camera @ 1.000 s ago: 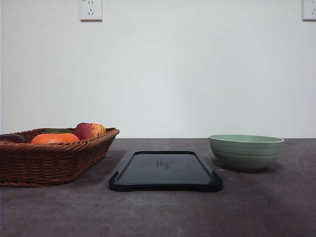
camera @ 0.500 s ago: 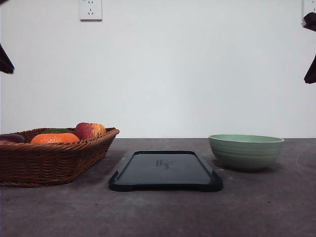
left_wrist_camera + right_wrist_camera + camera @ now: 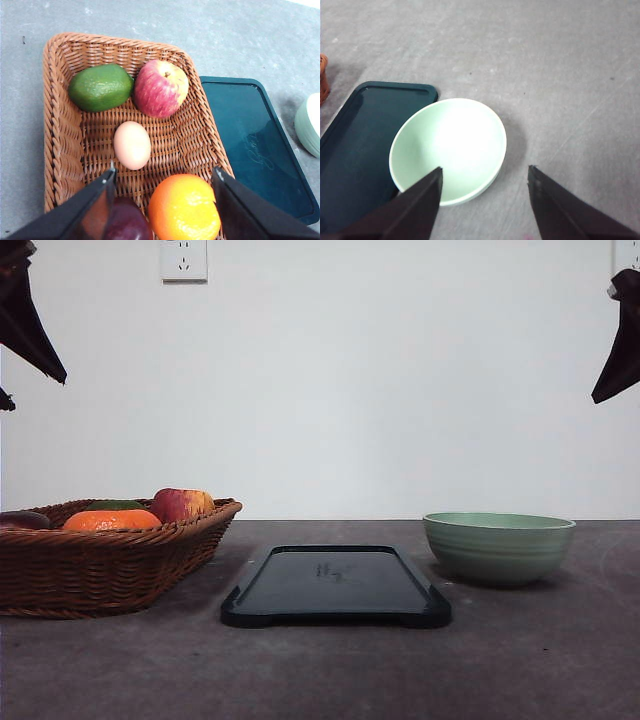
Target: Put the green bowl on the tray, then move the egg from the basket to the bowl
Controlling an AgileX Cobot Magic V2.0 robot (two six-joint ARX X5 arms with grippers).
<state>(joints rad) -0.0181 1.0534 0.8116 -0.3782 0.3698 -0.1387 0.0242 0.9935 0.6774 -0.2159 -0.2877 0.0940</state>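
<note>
My right gripper [image 3: 485, 205] hangs with jaws spread and empty above the green bowl [image 3: 448, 149], which sits upright on the table just beside the tray [image 3: 360, 145], not yet on it; a thin rim grab could slip or tip it. My left gripper [image 3: 162, 202], likewise spread wide, hovers over the basket [image 3: 60, 150]. There the egg [image 3: 132, 145] lies mid-basket, its long axis running toward the apple [image 3: 160, 88] and avocado [image 3: 100, 87], so a careless descent could nudge the orange [image 3: 184, 207].
</note>
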